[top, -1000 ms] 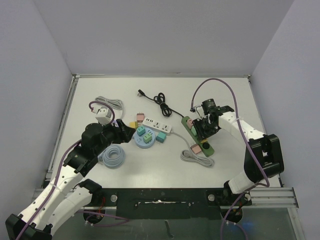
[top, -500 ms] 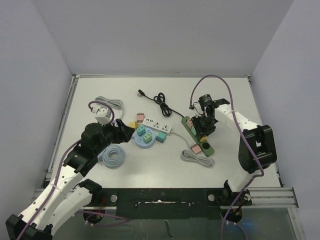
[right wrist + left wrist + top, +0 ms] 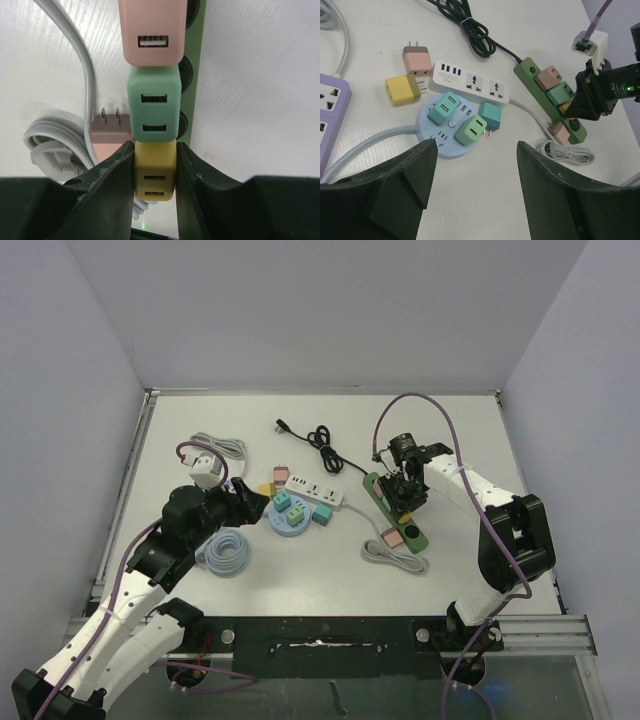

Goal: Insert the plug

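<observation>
A: Quickly, the right gripper [image 3: 155,150]: what is noted?
B: It is closed narrow on the yellow plug [image 3: 155,175]. The plug is pinched between both fingers [image 3: 117,170] at the green power strip [image 3: 198,100].
A: Where on the strip?
B: It is lined up in the row, directly under the mint plug [image 3: 152,102], with edges touching. A seated pink plug [image 3: 151,30] is seen above that one. Whether the yellow plug is pushed fully home cannot be told, since its prongs are hidden.
A: Anything beside it?
B: A loose pink plug [image 3: 111,131] is laid next to the strip, prongs bare, against the coiled white cable [image 3: 50,142].
A: The left gripper [image 3: 474,150]?
B: Its jaws are spread wide and nothing is held. It is hung above the round blue hub [image 3: 429,130], well apart from the green power strip.
A: What is on the hub?
B: Two green hub plugs [image 3: 443,107] are seated on it. A teal plug [image 3: 490,115] is laid at its edge.
A: The rest, briefly?
B: The white power strip [image 3: 470,82] is placed just behind the hub. A yellow adapter [image 3: 402,90] and a pink adapter [image 3: 417,60] are left loose to its left. A purple strip [image 3: 330,100] is cut off at the frame's left edge. A black cable [image 3: 475,35] is knotted farther back.
</observation>
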`<state>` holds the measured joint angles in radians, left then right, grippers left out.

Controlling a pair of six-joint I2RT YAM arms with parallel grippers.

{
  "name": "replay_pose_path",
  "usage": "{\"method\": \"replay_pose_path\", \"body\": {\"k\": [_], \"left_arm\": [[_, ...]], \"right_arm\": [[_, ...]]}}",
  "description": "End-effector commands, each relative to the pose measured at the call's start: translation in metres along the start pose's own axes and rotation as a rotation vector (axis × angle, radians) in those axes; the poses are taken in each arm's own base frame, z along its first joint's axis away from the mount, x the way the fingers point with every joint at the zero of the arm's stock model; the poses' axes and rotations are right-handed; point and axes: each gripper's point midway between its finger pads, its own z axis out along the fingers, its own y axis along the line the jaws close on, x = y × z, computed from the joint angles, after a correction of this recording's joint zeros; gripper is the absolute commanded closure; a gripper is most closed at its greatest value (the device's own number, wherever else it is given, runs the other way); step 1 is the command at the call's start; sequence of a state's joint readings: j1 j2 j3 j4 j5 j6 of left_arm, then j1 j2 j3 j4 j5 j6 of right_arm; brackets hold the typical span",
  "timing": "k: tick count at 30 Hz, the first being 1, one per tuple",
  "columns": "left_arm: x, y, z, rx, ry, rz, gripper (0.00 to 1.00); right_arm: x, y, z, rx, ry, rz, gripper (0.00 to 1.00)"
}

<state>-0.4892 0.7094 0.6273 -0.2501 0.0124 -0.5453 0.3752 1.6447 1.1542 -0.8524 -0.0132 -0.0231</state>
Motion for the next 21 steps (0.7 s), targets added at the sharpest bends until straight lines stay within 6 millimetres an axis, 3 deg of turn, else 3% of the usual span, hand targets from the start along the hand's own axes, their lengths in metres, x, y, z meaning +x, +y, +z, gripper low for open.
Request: {"method": "replay_pose_path", "body": {"k": [1,6,9,13,17,18,21], "left_arm": [[-0.014,-0.008,0.0,0.036,-0.055,0.004,0.37],[-0.014,-0.008,-0.001,0.035,-0.055,0.003,0.37],[-0.014,-0.008,-0.002,0.038,-0.057,0.0,0.37],[-0.014,-0.009,-0.002,0.041,-0.059,-0.004,0.37],[-0.014,-0.008,-0.002,0.038,-0.059,-0.003,0.37],[-0.013,-0.007,-0.002,0.034,-0.058,-0.003,0.37],[-0.013,-0.007,-0.001,0.032,-0.057,-0.003,0.37]], "right_arm": [[-0.022,-0.007,0.023,0.05,-0.114,-0.017,1.0],[-0.029,-0.027,0.014,0.14,-0.153,0.125,0.96],[-0.034,-0.023,0.01,0.109,-0.178,0.13,0.93],[-0.022,-0.014,0.029,0.068,-0.115,0.117,1.0],[-0.009,-0.005,0.048,0.036,-0.061,0.089,1.0],[-0.012,-0.005,0.045,0.045,-0.071,0.083,0.98],[-0.029,-0.006,0.021,0.061,-0.154,0.087,0.77]]}}
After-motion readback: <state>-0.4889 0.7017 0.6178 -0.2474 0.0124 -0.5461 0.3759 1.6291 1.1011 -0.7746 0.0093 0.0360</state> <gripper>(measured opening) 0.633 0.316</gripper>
